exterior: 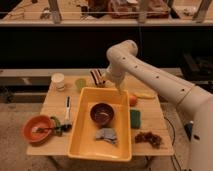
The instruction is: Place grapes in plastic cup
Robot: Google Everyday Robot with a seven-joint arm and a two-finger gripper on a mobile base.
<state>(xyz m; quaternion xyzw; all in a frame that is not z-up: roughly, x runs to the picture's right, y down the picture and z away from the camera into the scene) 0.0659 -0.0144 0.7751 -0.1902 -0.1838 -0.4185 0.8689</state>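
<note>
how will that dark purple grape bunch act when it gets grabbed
The dark reddish-purple grape bunch looks lumpy and loose, so it probably sags and may shed grapes. It lies flat on the wooden table, so rolling seems unlikely. The claw hovers at the yellow tray's far edge.

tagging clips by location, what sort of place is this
Probably a robotics lab or workshop: a wooden table staged with a yellow tub, grapes and a plastic cup, cluttered workbenches behind. The gripper hovers over the tub's far edge.
</note>
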